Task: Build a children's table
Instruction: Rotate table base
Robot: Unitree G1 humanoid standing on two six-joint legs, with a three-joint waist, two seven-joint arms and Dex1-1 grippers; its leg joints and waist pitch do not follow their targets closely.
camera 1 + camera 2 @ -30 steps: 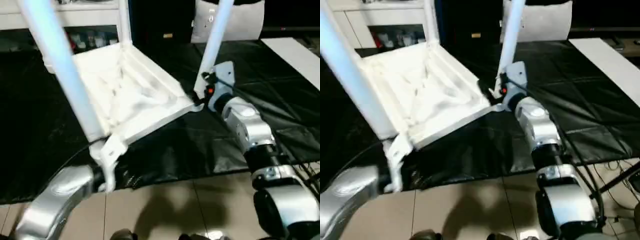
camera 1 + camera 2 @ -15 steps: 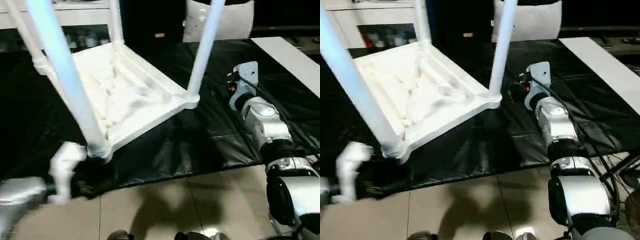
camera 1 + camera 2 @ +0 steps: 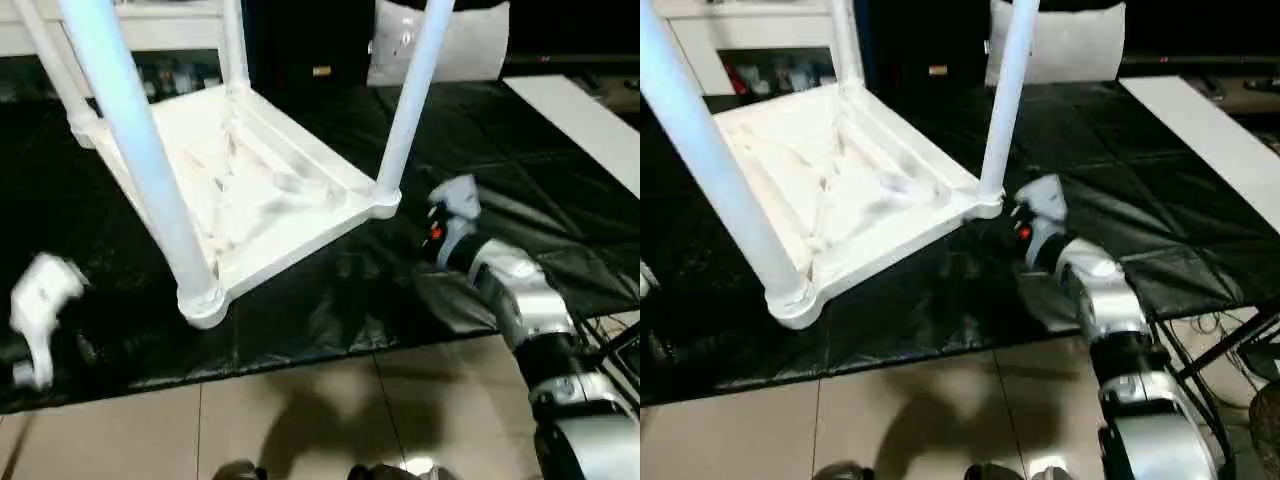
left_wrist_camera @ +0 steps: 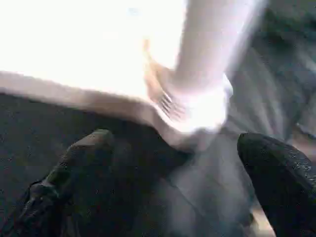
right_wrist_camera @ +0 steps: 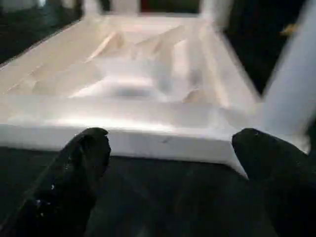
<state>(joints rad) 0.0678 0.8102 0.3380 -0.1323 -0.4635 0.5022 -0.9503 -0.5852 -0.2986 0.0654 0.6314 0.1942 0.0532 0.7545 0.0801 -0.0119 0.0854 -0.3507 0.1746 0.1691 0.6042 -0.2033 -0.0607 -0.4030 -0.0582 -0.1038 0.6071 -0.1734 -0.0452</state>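
- Because the children's table lies upside down on the black sheet with legs standing in all four corner sockets, the head views read as a build near its end. The right hand sits just beside the near right leg, beyond and a little left of its own wrist, touching nothing. The left hand hangs off to the left of the near left leg, apart from it.
- Left wrist view: the left hand's two black fingers stand wide apart and empty. The corner socket with its leg rising from it lies straight ahead between them, near but not in the jaws.
- Right wrist view: the right hand's fingers are spread wide, nothing held. The table's long rim runs across just ahead of the fingertips, the ribbed underside beyond it.
- Risk, as I judge it: a leg only part-seated could tilt or pop out if either hand bumps it. With both hands off, nothing steadies the table, so it may slide on the slick sheet.
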